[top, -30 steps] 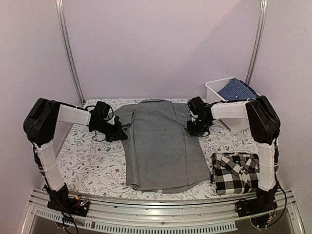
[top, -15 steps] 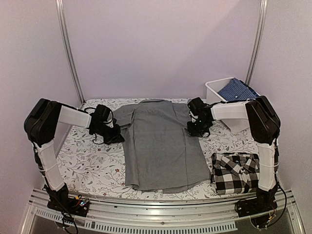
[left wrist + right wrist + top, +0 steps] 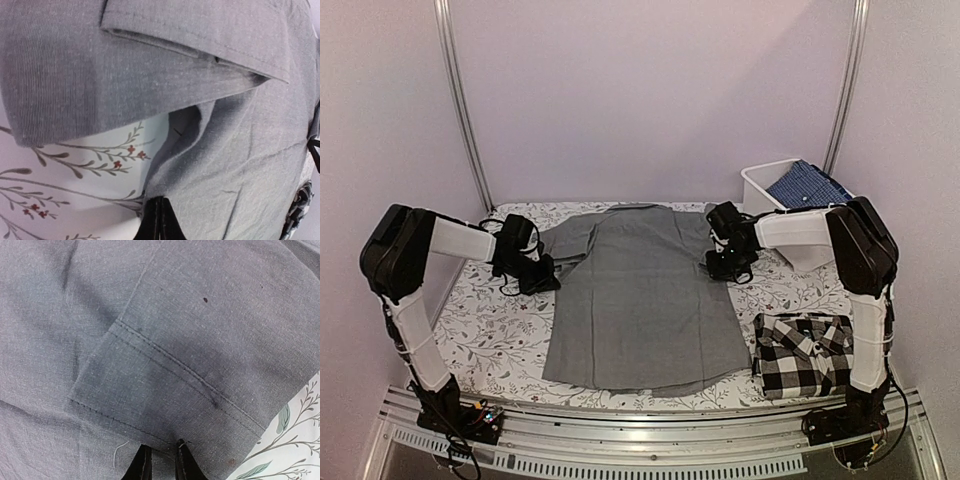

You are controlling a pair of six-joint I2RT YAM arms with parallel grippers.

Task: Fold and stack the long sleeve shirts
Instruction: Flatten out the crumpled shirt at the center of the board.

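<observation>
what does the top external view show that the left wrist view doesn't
Only top external: the white bin with blue cloth, and the checked shirt plainly folded; left wrist catches at most a blurred sliver of it. Only left wrist: the left gripper closed on the edge of the grey shirt, under a hemmed flap. Both: the grey shirt on the floral table cover.

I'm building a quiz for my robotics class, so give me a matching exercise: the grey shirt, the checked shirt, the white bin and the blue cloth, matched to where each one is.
1. grey shirt
2. checked shirt
3. white bin
4. blue cloth

A. folded, near right of the table
B. far right corner
C. spread out mid-table
D. inside the bin

Pairs: 1-C, 2-A, 3-B, 4-D
</observation>
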